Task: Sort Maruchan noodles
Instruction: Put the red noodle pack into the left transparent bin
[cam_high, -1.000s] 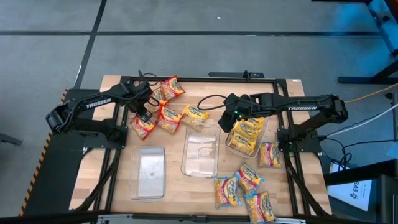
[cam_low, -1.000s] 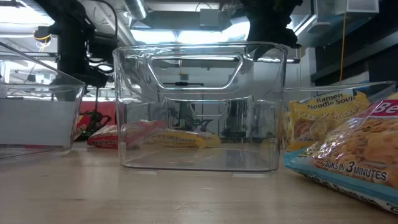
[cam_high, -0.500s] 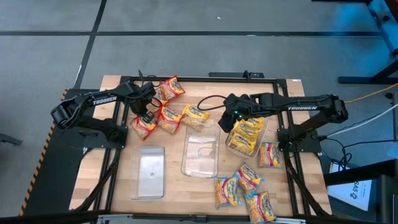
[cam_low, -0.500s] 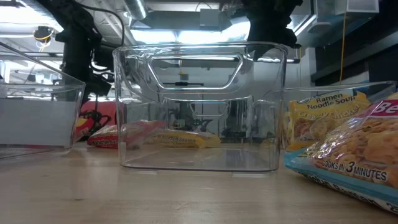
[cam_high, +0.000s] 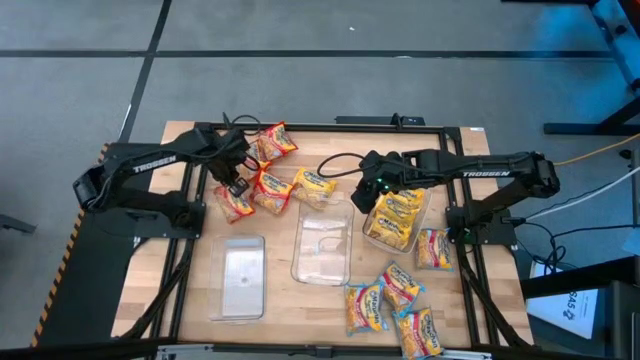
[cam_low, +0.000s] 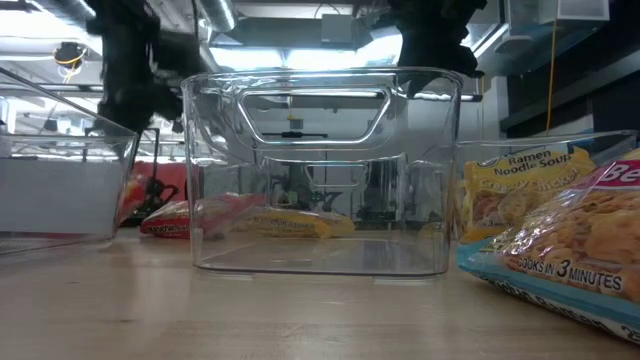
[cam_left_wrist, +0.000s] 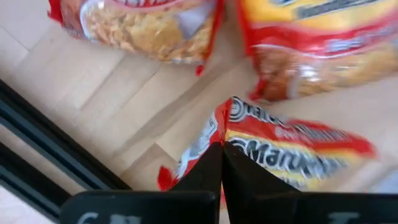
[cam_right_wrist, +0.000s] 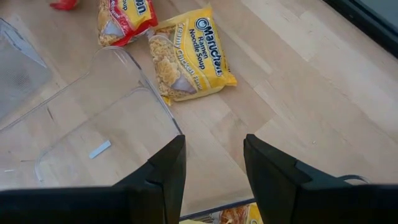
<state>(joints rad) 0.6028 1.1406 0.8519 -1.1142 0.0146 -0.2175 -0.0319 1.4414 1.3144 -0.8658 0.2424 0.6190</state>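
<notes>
Left gripper was clamped on the edge of a red noodle packet at the table's back left. Pick step in hand; next it likely needed lifting toward a clear tray. Right gripper hung part open, empty, beside the middle tray.

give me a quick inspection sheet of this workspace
surface: wooden table, bare patches between items
job's things: red packets far left; yellow packet beside them; yellow packets in right tray; loose packets near right
clutter: two empty clear trays
grippers: left gripper jaws shut on red packet; right gripper jaws open, empty, over the right tray's far end
cables: black cable looping to right arm
surroundings: grey floor; room beyond, nobody seen
</notes>
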